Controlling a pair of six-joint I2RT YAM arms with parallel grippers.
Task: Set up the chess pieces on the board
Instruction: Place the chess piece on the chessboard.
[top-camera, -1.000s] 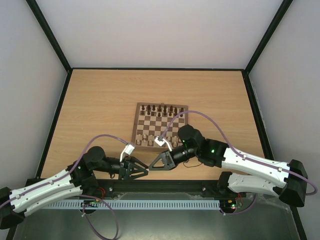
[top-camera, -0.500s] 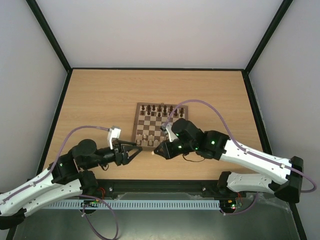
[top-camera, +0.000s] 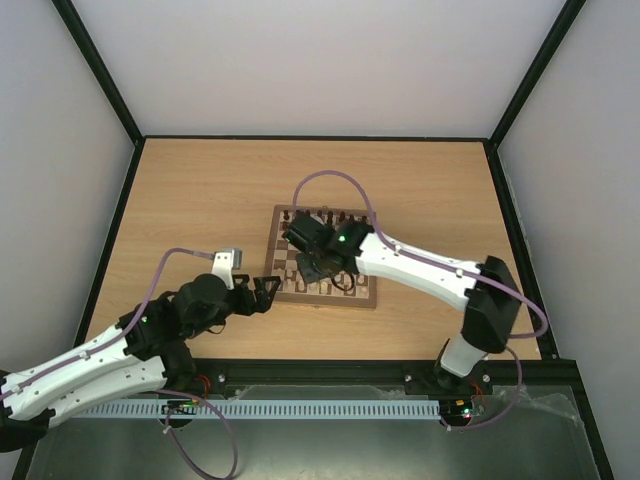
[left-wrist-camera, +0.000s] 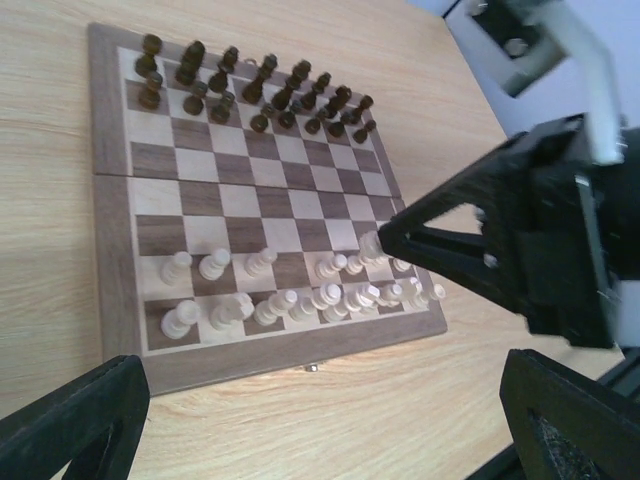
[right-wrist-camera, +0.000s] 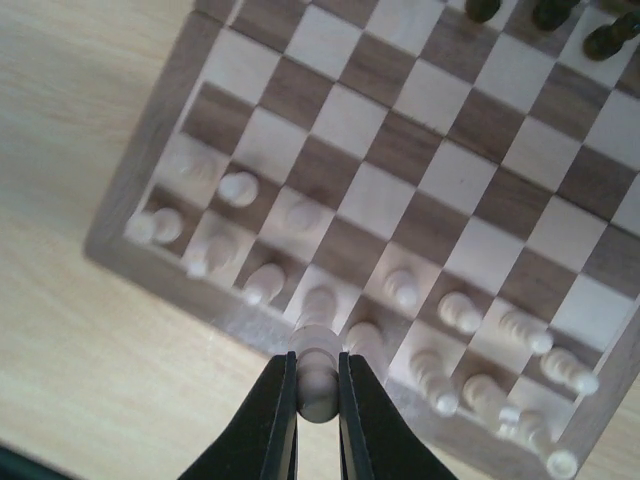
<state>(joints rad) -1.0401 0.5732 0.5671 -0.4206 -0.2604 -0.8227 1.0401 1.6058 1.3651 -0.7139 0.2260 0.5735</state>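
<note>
Left gripper (top-camera: 262, 293) hovers off the near-left corner of the board, on the near-left part of the pale wood-grain worktop (top-camera: 200, 190). Its fingers are spread wide with nothing between them in the left wrist view. The square wooden chessboard with light and dark checks and a mid-brown frame (top-camera: 271, 240) lies about mid-worktop, somewhat nearer the near edge. The small dark brown turned pieces (left-wrist-camera: 250, 90) fill the two far ranks, and the pale cream turned pieces (left-wrist-camera: 290, 300) crowd the two near ranks. Right gripper (right-wrist-camera: 317, 395) reaches in over the near half of the board, clenched on one pale cream piece (right-wrist-camera: 317, 385) taken around its upper body and hanging above the near frame (right-wrist-camera: 215, 305) and back rank. Which square it is meant for I cannot tell. The piece is probably very light, rigid wood, smooth and rounded, so it may swivel or slip; grip the waist below the head and set it down straight. It is tight here: neighbours stand just beside each other and would topple at a brush, and the black fingers hide the base. Open room is the bare middle ranks, then wide bare worktop toward the right edge and far corners. A straight-up retreat looks safest.
</note>
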